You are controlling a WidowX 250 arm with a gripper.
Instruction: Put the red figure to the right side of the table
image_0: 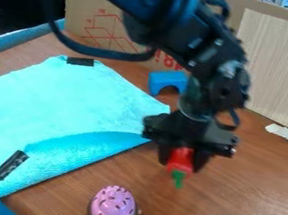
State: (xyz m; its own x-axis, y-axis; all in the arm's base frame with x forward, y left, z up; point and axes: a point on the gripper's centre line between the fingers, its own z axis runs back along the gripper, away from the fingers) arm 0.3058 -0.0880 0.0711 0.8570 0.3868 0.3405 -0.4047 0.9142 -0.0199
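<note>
Camera view: Your gripper [182,164] hangs over the brown tabletop [248,200], its dark fingers clasping the red figure [180,158], a pepper-like piece whose green tip [178,179] points down toward the near edge. The piece is right of the turquoise cloth [60,103] and up and to the right of a pink-topped cupcake toy [114,205]; whether it touches the wood, you cannot tell.

You are likely handling something light, probably hollow plastic or firm rubber, stiff enough for a modest squeeze and unlikely to break. Its smooth, rounded sides could slip or roll under an uneven pinch. The thick red body is your place to hold, pinched from both sides as here; the narrow green tip offers a poor grip and is better left free. With the piece hanging tip down, it may topple on release, so you would do well to let go low and gently.

Behind the arm [164,9], a cardboard sheet [87,3] bears a red line drawing [110,33] and bold red characters [166,61], partly blocked by the arm. You find no label on the figure.
</note>
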